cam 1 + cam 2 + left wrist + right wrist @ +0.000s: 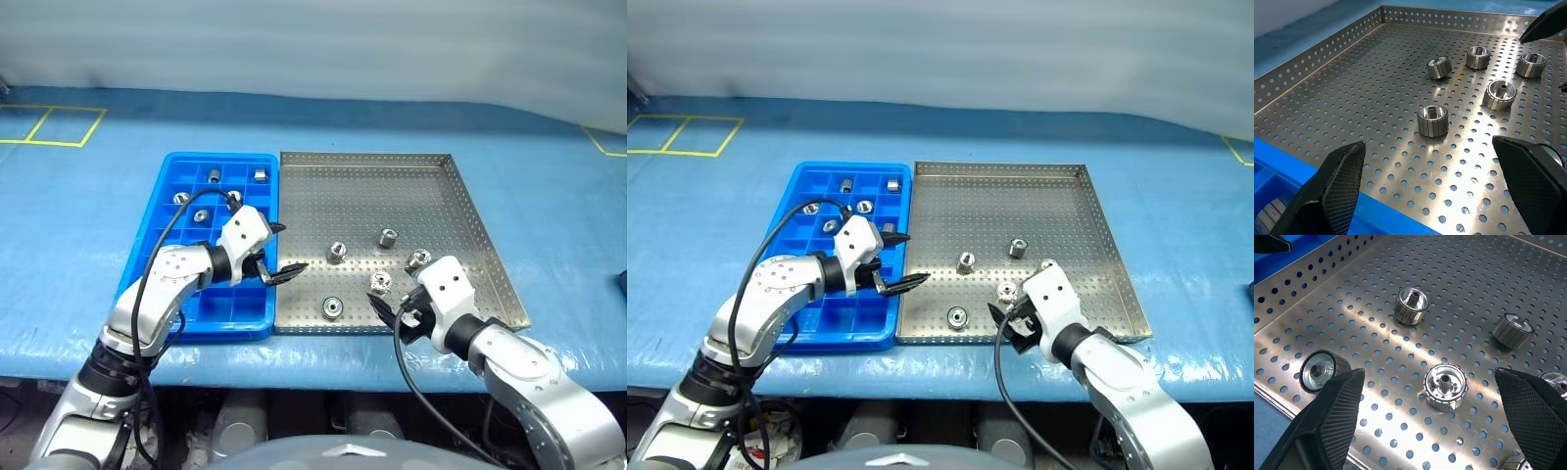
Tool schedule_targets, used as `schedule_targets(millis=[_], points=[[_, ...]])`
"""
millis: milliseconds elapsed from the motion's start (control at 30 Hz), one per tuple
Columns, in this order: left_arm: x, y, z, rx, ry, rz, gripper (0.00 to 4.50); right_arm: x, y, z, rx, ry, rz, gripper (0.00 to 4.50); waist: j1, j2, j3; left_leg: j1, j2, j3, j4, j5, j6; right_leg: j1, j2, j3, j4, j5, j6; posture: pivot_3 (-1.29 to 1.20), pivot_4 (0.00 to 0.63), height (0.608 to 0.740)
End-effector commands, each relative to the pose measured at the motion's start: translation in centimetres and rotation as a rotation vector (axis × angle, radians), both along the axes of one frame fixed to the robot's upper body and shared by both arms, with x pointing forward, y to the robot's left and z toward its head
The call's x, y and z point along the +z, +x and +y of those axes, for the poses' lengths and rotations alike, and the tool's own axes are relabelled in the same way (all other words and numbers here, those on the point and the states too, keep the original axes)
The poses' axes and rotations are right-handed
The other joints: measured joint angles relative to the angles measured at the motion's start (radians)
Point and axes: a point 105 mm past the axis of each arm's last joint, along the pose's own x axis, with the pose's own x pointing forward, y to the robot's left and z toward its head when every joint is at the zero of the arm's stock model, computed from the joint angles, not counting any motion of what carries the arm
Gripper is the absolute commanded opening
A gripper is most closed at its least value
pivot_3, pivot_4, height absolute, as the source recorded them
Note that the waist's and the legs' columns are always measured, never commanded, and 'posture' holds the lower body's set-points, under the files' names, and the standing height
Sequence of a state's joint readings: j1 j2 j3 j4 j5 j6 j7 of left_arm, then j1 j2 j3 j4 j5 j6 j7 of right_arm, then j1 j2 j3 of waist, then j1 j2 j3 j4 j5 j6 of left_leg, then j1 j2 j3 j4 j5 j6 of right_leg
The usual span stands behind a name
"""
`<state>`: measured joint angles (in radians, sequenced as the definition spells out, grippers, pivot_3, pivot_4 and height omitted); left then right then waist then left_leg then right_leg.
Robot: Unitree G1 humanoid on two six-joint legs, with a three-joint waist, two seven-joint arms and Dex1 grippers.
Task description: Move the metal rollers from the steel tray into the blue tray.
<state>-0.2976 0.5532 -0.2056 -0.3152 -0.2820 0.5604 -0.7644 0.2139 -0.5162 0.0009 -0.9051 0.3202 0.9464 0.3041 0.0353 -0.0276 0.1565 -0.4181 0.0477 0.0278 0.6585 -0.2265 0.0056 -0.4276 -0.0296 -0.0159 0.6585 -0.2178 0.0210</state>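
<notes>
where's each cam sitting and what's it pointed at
Head eyes: above, looking down at the steel tray, the blue tray, both arms.
Left wrist: along the open left gripper at the rollers.
Right wrist: along the open right gripper at the rollers.
Shared: both wrist views show the steel tray's rollers.

Far half of steel tray bare; metal rollers scattered near front rim.
</notes>
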Motion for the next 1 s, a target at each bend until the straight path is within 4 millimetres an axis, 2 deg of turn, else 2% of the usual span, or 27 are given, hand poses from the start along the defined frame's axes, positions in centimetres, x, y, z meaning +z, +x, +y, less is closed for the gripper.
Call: schedule_targets(millis=[33,233,433,533,767,1000], points=[[1.3,0.3,-0.2,-0.004,-0.015,-0.046,4.50,0.9,0.1,0.3,0.019,0.001,-0.048,4.47,0.000,0.000,0.000,0.000,0.000,0.000,0.000,0.000,0.000,0.000,0.000,0.000,0.000,0.000,0.000,0.08,0.150,0.740],[1.8,0.2,-0.5,-0.015,-0.030,-0.059,4.50,1.0,0.1,0.4,0.019,0.002,-0.054,4.47,0.000,0.000,0.000,0.000,0.000,0.000,0.000,0.000,0.000,0.000,0.000,0.000,0.000,0.000,0.000,0.07,0.150,0.740],[4.9,0.5,-2.4,-0.016,-0.167,-0.070,4.50,1.1,0.0,0.7,0.009,0.012,-0.067,4.47,0.000,0.000,0.000,-0.001,0.000,0.000,0.002,0.000,0.000,0.001,0.000,0.000,0.000,0.000,0.000,0.06,0.150,0.740],[5.5,0.8,-3.6,-0.063,-0.133,-0.035,4.50,1.1,0.1,1.0,0.004,0.029,-0.075,4.47,-0.001,0.000,0.000,0.000,0.000,0.000,0.002,0.000,0.000,0.001,0.001,0.000,0.001,0.000,0.001,0.06,0.150,0.740],[4.7,2.2,-6.3,-0.133,-0.015,0.028,4.50,1.2,0.4,1.3,-0.008,0.040,-0.091,4.47,-0.009,0.000,0.000,0.000,-0.001,0.000,0.002,0.000,0.000,0.001,0.001,0.001,0.000,0.001,0.001,0.06,0.150,0.740],[1.6,4.4,-9.0,-0.144,0.083,0.078,4.50,1.1,0.3,1.3,-0.031,0.050,-0.099,4.47,-0.010,0.000,0.000,0.000,-0.001,0.002,0.003,0.000,0.001,0.001,0.002,0.001,0.001,0.001,0.001,0.02,0.150,0.740]])
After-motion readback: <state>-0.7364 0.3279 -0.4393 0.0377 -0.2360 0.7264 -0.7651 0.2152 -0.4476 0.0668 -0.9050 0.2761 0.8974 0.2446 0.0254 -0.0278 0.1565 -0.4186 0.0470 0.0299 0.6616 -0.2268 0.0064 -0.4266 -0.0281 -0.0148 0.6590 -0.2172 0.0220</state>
